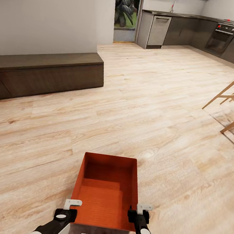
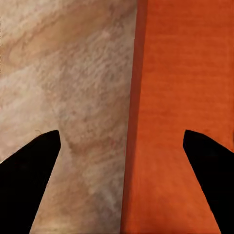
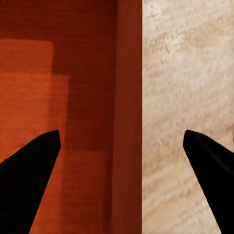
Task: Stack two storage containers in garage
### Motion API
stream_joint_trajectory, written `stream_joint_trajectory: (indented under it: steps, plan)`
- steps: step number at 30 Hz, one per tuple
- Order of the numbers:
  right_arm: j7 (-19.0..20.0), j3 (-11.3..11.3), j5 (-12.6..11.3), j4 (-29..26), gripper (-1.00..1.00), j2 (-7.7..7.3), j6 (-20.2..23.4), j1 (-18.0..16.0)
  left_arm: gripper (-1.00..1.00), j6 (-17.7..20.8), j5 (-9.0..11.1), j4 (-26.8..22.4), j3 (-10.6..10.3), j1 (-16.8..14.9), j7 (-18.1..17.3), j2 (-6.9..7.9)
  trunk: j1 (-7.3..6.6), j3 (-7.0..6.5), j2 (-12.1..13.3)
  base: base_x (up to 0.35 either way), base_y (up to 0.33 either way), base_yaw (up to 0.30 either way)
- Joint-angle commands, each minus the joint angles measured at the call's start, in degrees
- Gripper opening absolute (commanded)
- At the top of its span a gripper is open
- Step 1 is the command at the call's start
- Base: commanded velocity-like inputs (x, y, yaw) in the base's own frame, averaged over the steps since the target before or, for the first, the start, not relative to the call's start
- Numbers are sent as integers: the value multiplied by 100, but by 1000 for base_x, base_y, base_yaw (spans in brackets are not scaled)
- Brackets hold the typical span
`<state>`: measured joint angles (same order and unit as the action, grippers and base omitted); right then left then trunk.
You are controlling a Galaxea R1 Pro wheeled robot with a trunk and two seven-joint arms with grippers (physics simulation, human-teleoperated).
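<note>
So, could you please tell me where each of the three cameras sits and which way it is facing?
Head view: on the robot's head, facing forward and down at the orange-red open-top box on the pale wood-plank floor; left hand and right hand show.
Left wrist view: on the left arm, looking along its black fingers, straddling a box wall.
Right wrist view: on the right arm, its fingers straddling the opposite wall.
All three views share the box and the floor.
</note>
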<state>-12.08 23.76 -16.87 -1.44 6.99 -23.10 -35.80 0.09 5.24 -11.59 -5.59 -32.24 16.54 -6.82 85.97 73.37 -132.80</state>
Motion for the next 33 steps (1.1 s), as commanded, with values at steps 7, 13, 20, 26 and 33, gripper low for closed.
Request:
stream_joint_trajectory:
  steps: [7,13,20,26,33]
  plan:
    - [-14,49,-52,5,-100,-3,-16,-1,-100,1,52,-11,-54,-2,25,0,-1,4,-1,0,0,0]
    - [-13,49,-45,6,-100,-4,-19,-3,-100,0,55,-21,-56,-2,26,2,-1,4,-1,0,0,0]
    - [-13,50,-42,4,-100,-4,-19,-4,-100,0,56,-13,-49,-2,33,-1,-1,4,-1,0,0,0]
    - [-13,50,-36,5,-100,-4,-19,-1,-100,4,59,-5,-46,-2,33,-2,-67,-50,119,0,0,0]
    - [-80,50,-61,5,-100,12,-24,-1,-100,3,60,-1,-48,-2,32,5,-221,-176,400,0,0,0]
